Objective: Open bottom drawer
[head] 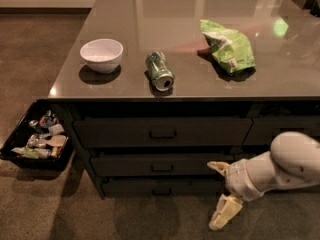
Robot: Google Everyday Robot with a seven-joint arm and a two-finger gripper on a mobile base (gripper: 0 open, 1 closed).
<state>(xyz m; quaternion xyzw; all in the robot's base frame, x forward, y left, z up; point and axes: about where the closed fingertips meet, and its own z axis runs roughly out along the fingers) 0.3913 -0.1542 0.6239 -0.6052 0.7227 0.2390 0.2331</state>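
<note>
The bottom drawer (160, 187) is the lowest, slimmest dark front in the wide three-drawer stack, with a small rectangular handle (162, 191) at its centre. It sits flush and shut. My gripper (218, 194) is low on the right, in front of the drawer's right end and apart from the handle. Its two cream fingers (223, 211) are spread wide, one up near the middle drawer's height, one down near the floor. It holds nothing.
On the counter top (190, 34) stand a white bowl (101, 54), a green can (159, 71) on its side and a green chip bag (228, 46). A black bin (35, 140) of small items hangs open at the left. A second, cut-off drawer stack (282, 130) is at the right.
</note>
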